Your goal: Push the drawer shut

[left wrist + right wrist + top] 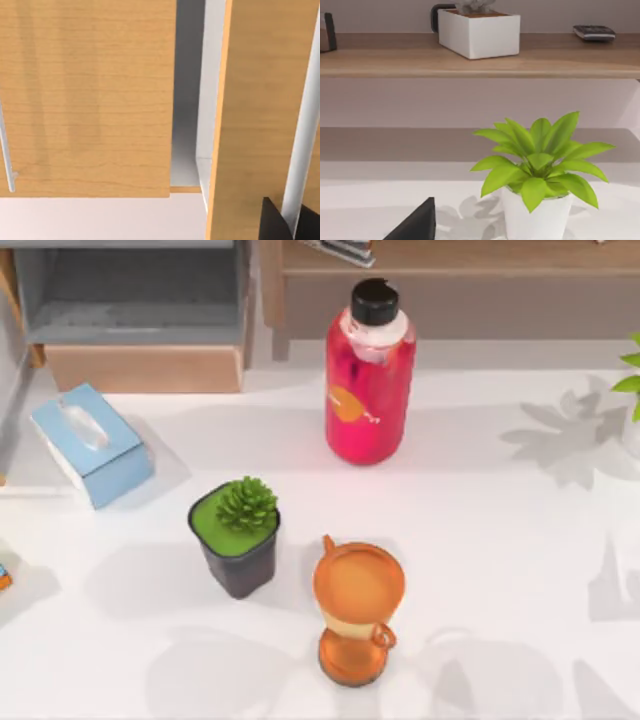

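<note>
Tan wood grain fronts the drawer (140, 368), pulled out at the far left edge of the top view. Its front panel is flat with a long pale bar handle, standing to the left of the light-blue tissue box (92, 443) at nine o'clock.

From the left wrist view, smooth wooden panels stand close, one broad face (85, 95) with a thin pale bar near its edge and a second panel (260, 115) seen edge-on, a grey gap between them. A dark tip of the left pincer (275, 222) shows low against that second panel; whether it is open or closed I cannot tell.

From the right wrist view, the right arm looks level toward a long wooden shelf (395, 62) carrying a white square planter (480, 32). A leafy green plant in a white pot (540, 165) stands near on the desk. One dark finger (417, 225) of the right pincer shows, its state unclear.

At the desk's middle stand a glossy red bottle with black cap (368, 375), a spiky succulent in a black pot (238, 535), and an orange trophy cup.
</note>
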{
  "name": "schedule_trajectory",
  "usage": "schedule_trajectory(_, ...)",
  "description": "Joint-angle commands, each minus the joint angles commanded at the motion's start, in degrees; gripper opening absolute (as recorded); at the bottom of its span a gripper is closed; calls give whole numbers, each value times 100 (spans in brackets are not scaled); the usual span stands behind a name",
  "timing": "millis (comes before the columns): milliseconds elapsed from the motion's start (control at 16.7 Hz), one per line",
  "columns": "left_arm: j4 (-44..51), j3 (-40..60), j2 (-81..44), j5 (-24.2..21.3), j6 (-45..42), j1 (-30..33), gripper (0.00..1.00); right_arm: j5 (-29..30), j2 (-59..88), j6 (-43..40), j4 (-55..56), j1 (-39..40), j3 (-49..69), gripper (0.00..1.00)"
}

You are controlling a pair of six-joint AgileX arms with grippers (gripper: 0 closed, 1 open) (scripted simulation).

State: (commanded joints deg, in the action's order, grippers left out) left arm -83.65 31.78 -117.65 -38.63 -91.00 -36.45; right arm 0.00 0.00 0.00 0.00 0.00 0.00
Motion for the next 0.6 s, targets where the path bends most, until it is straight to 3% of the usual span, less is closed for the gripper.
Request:
schedule_trajectory(360,547,1012,-392,520,39,541,0,0,0,0,0,0,0,100)
schedule_trajectory(600,573,995,-403,521,48,516,0,0,0,0,0,0,0,100)
